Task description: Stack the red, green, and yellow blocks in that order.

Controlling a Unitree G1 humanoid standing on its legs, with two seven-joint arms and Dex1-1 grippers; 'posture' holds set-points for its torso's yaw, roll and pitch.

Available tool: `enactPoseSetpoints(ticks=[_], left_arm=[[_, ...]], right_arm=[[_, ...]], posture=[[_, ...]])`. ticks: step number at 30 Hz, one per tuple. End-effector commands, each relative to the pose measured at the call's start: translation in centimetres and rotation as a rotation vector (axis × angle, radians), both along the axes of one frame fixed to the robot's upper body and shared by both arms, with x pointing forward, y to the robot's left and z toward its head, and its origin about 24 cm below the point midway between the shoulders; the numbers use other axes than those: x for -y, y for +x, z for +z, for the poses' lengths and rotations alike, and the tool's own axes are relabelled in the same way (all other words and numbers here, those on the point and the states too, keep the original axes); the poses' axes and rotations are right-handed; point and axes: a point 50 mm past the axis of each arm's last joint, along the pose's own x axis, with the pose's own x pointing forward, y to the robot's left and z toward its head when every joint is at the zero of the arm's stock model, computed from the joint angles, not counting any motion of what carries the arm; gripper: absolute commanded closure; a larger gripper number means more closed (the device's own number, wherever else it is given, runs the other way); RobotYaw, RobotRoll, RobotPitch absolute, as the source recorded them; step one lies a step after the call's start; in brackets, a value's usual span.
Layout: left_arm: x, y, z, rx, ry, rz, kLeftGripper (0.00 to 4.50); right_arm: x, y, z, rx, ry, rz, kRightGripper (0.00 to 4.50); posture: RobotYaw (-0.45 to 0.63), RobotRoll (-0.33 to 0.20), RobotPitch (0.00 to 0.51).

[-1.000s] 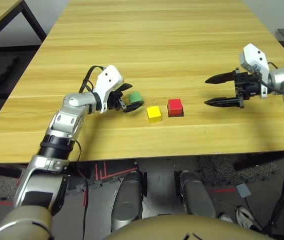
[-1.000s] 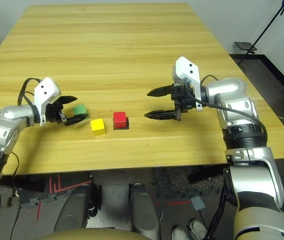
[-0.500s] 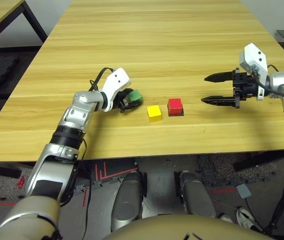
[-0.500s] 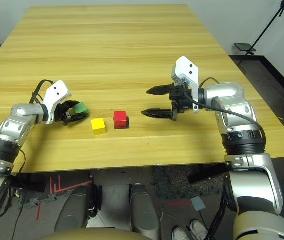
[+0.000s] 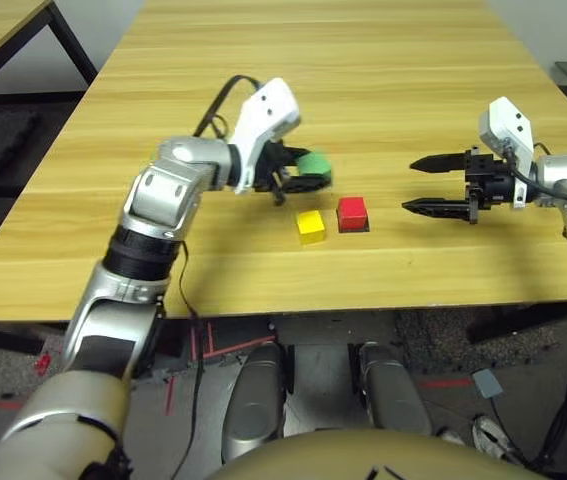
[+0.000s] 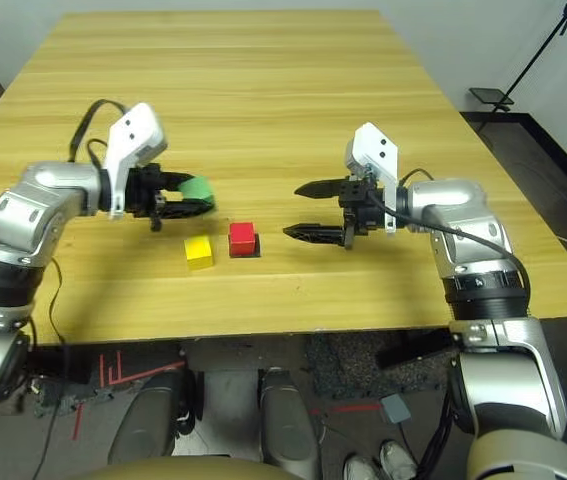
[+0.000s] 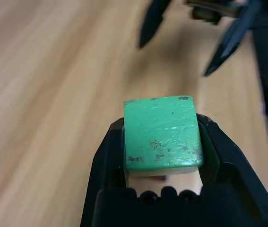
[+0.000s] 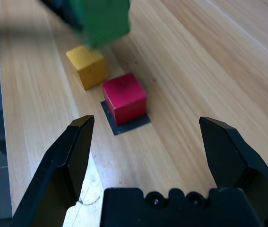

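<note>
Left end effector (image 7: 164, 142) had its fingers closed on the green block (image 7: 163, 132), one on either side, and held it up off the bench (image 5: 213, 275). Right end effector (image 8: 148, 146) was wide, with nothing between its fingers.

Red block (image 8: 125, 98) sat on the black square patch (image 8: 133, 124), out ahead of the right end effector's fingertips and off to its left-hand side, not touching them. From the left end effector, red was down and forward, toward the robot's right, with a gap still to cross. Yellow block (image 8: 89, 67) was on the bench, nearer the robot than the left end effector and lower than its fingers, just beside red on the robot's left and apart from it. Nothing lay on top of red or yellow.

Progress: base looked done, assuming the patch marked the stack spot. Green was picked but not placed. Yellow was untouched by either end effector. So no layer was stacked on another; I'd have called it early, roughly a third in.

Left to do: carry green over red, square it up, lower it, release. Then grip yellow and set it on green. Left end effector looked like the natural one for both, yellow being close to it; right end effector was well apart from yellow and didn't seem needed for the green placement.

Risks, my read: green set down off-centre on red would have given yellow a poor seat, and a low pass could have clipped yellow or nudged red off the patch.
</note>
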Motion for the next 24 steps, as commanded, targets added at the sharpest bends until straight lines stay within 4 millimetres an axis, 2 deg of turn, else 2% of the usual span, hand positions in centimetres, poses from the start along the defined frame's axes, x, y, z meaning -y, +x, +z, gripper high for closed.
enactPoseSetpoints(ticks=[1, 7, 17, 24], left_arm=[[1.2, 0.0, -0.4, 0.041, 0.047, -0.049, 2.4], [2.3, 0.4, -2.1, 0.048, 0.075, -0.102, 2.4], [2.0, 2.1, -2.3, 0.093, 0.081, -0.142, 2.4], [2.2, 2.3, -2.6, 0.085, 0.072, -0.16, 2.4]], right_arm=[[0.0, -0.2, 0.5, 0.016, 0.019, -0.005, 0.0], [0.1, -0.6, 0.4, 0.014, 0.024, -0.02, 0.0], [0.4, -1.4, 0.3, 0.008, 0.028, -0.044, 0.0], [0.6, -1.5, 0.2, 0.008, 0.034, -0.061, 0.0]], posture=[[0.14, -0.088, 0.096], [0.12, -0.089, 0.095], [0.08, -0.085, 0.091], [0.07, -0.088, 0.094]])
